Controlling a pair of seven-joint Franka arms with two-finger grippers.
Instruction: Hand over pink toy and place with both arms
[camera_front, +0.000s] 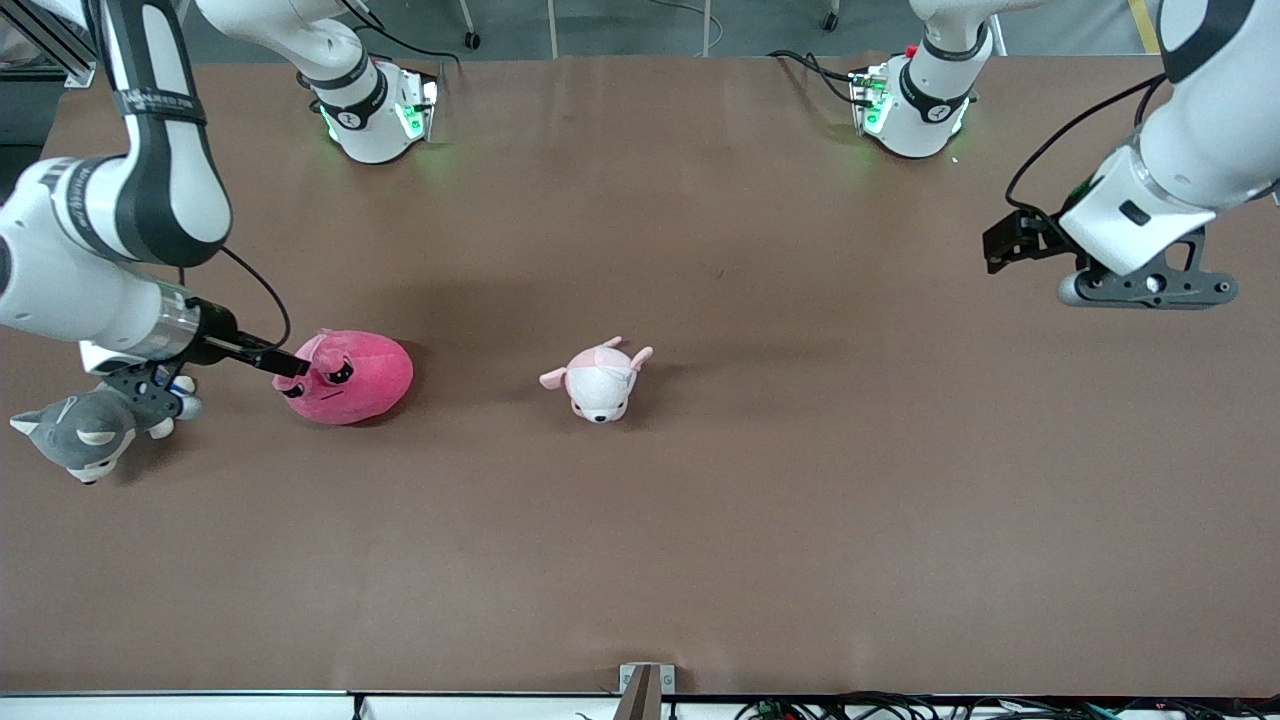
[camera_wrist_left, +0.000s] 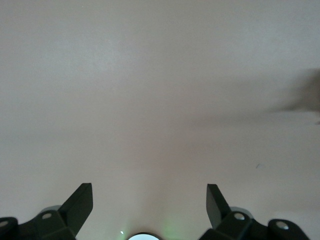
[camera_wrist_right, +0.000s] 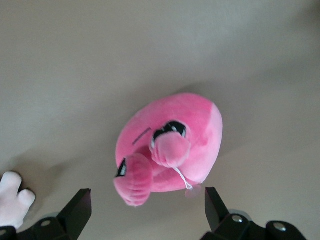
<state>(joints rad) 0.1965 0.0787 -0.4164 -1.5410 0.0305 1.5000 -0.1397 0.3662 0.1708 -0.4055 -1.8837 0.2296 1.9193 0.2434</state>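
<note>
Pink toy (camera_front: 352, 378) face toward right arm's end

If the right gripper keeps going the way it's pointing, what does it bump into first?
Most likely the pink toy. The right gripper is open, with the toy lying on the table well below its fingers, though the exact gap is hard to judge.

Brown table (camera_front: 700, 200) — evenly lit — grey floor (camera_front: 620, 25) above.

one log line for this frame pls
right gripper: open, well above pink toy, not holding | pink toy: on table | left gripper: open, waiting over bare table
</note>
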